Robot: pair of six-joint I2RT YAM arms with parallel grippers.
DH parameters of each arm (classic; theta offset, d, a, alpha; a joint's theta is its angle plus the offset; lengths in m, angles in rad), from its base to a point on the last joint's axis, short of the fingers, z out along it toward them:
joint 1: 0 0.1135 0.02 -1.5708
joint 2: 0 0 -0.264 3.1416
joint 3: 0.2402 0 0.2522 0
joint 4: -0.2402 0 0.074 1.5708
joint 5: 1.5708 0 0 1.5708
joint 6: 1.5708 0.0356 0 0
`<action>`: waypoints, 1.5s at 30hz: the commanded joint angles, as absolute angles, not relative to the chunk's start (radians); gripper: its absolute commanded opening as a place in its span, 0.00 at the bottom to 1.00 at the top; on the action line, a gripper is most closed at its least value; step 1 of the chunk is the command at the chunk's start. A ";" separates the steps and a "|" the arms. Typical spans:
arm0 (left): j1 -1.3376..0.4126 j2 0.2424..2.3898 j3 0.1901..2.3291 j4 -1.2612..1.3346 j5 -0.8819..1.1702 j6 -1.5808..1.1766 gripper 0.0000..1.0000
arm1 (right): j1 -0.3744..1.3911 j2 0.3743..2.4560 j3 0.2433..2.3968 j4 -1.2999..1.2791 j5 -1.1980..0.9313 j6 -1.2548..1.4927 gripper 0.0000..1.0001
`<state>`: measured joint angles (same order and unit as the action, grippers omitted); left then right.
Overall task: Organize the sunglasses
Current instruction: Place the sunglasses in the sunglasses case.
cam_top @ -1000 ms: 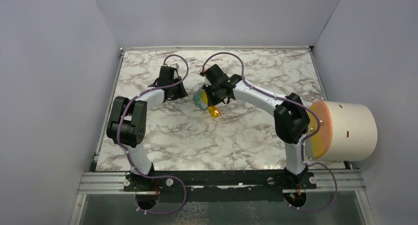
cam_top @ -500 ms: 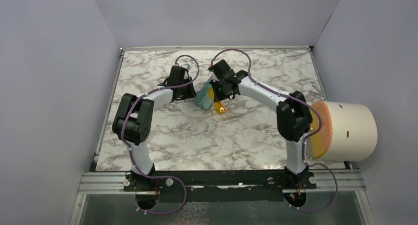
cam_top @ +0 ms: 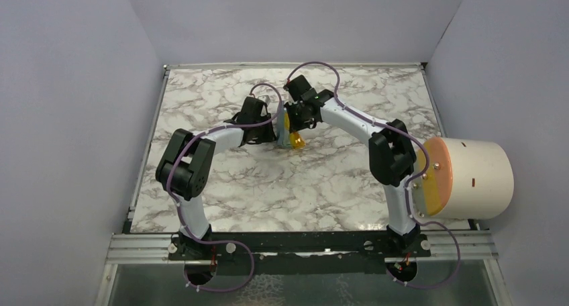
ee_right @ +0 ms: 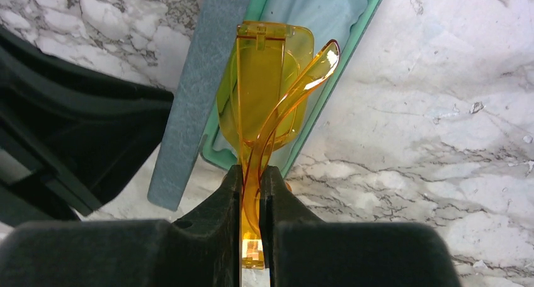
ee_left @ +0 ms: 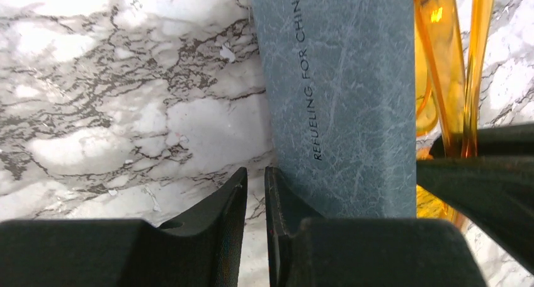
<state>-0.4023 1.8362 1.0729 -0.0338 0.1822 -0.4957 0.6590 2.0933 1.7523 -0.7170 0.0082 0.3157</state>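
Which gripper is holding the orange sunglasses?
The right gripper, pinched on the sunglasses over the case; the left gripper sits beside the case, gripping nothing.

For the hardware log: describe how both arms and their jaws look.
Both the left arm and right arm have white curved links joined by bulky black joint housings. A thin purple cable loops along each arm. The jaws are plain matte black, flat-faced, wedge-shaped. No markings show on them.

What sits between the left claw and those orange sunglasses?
The blue-grey case sits between the left gripper and the sunglasses; the left wrist view shows it.
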 commanded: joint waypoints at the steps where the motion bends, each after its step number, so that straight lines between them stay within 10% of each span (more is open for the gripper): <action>1: -0.410 1.790 1.051 -0.013 0.158 -0.509 0.20 | 0.647 2.144 1.814 -0.747 0.044 0.345 0.01; 45: -0.461 1.772 1.037 -0.014 0.153 -0.499 0.19 | 0.629 2.302 1.967 -0.759 0.098 0.408 0.01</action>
<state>-0.4576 1.8175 1.0470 -0.0299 0.1680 -0.5030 0.6334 2.2780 1.9430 -0.7574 0.0639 0.4137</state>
